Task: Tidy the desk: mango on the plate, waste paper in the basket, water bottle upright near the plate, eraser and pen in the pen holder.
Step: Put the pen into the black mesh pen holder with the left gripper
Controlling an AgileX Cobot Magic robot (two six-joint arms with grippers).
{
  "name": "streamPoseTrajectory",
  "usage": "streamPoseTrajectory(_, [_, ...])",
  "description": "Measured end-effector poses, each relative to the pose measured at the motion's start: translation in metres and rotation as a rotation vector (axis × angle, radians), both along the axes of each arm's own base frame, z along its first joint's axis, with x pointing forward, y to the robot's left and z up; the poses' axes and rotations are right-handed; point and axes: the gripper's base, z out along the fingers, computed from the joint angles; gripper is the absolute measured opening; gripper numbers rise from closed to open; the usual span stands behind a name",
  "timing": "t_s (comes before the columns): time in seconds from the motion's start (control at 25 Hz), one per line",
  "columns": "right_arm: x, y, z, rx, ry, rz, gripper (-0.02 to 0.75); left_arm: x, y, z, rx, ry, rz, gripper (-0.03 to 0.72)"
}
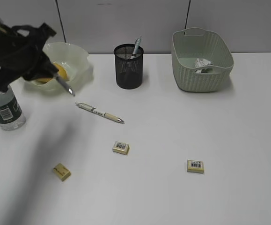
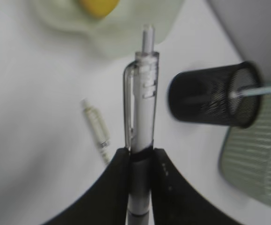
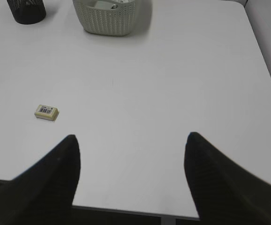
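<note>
My left gripper (image 2: pixel 140 157) is shut on a clear-barrelled pen (image 2: pixel 142 117), held in the air left of the black mesh pen holder (image 1: pixel 128 65), which has another pen (image 1: pixel 136 47) in it. A white pen (image 1: pixel 100 112) lies on the desk (image 1: pixel 172 126). Three erasers (image 1: pixel 120 147) (image 1: pixel 61 171) (image 1: pixel 195 166) lie near the front. The mango (image 1: pixel 55 72) sits on the ruffled plate (image 1: pixel 81 58). The water bottle (image 1: pixel 3 105) stands upright at the left. Waste paper (image 1: pixel 202 64) lies in the basket (image 1: pixel 201 75). My right gripper (image 3: pixel 131 140) hangs open over the desk's near edge.
In the right wrist view one eraser (image 3: pixel 47 111) lies to the left, with the basket (image 3: pixel 109 21) and pen holder (image 3: pixel 26 11) far ahead. The desk's right edge (image 3: pixel 266 61) meets a grey wall. A grey wall (image 1: pixel 126 23) backs the desk.
</note>
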Motion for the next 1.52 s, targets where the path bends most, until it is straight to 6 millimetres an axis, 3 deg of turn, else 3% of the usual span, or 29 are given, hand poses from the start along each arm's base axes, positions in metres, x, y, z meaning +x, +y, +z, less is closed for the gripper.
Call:
streamPoseTrajectory(0.24, [0.0,0.0,0.0,0.0,-0.001,0.0,0.551,0.033,-0.013,0.052,0.004,-0.408,-0.021,0.099])
streamPoseTrajectory(0.48, [0.0,0.0,0.0,0.0,0.0,0.0,0.551,0.064,-0.026,0.059,0.134,-0.664,-0.134,0.099])
streamPoseTrajectory(0.68, [0.0,0.0,0.0,0.0,0.0,0.0,0.551,0.086,-0.043,0.046,0.13,-0.835,-0.19,0.099])
streamPoseTrajectory(1.12, [0.0,0.0,0.0,0.0,0.0,0.0,0.549,0.128,-0.099,-0.004,0.207,-0.98,-0.434,0.099])
streamPoseTrajectory(1.52, [0.0,0.0,0.0,0.0,0.0,0.0,0.551,0.148,-0.109,-0.051,0.409,-0.953,-0.565,0.099])
